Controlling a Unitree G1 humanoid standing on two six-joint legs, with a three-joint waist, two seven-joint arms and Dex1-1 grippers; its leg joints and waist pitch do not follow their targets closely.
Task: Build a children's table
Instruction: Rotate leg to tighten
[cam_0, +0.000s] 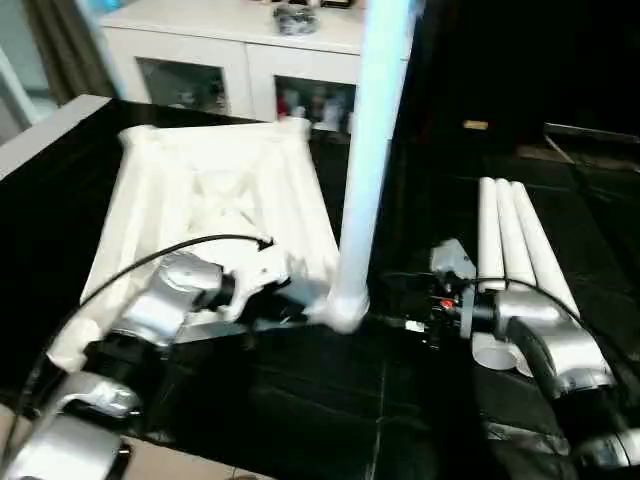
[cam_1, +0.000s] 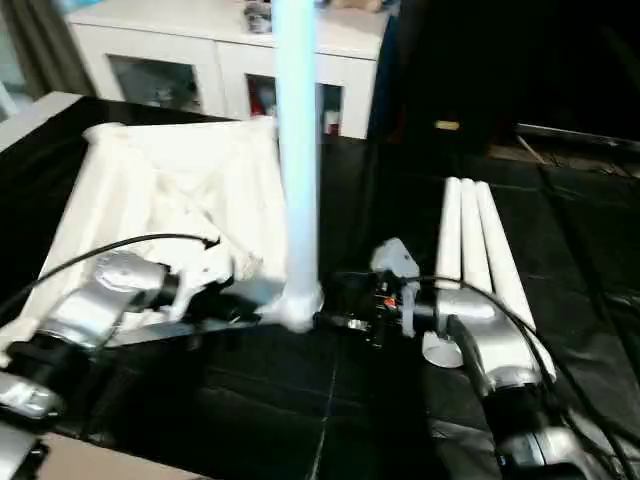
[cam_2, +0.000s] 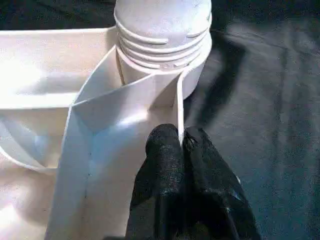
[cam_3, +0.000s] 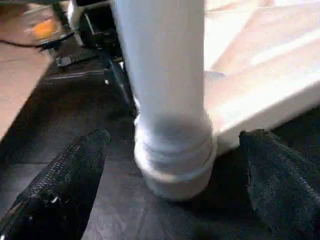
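Your table top (cam_0: 215, 215) lay upside down on the black work surface (cam_0: 330, 400), ribbed underside up, with one leg (cam_0: 362, 170) standing upright in the near corner socket (cam_2: 165, 55) on the side towards your right arm. Its threads still showed above the socket rim in the left wrist view, so I judged it not fully seated.

Your left gripper (cam_2: 181, 145) was pinched together on a thin rib of the table top (cam_2: 179, 110) just beside that socket, steadying the top. Your right gripper (cam_3: 175, 165) was spread wide, one finger on each side of the leg's base and neither finger touching it.

The relation that mattered: the leg's long axis ran straight up, and it stood directly ahead of your right gripper, between the fingers. Your right arm was the one placed to close on the leg low down and turn or press it home while the left held the top.

Three spare legs (cam_0: 515, 245) lay side by side, touching, beyond your right forearm (cam_0: 545, 345). A white glass-door cabinet (cam_0: 240, 60) stood behind.
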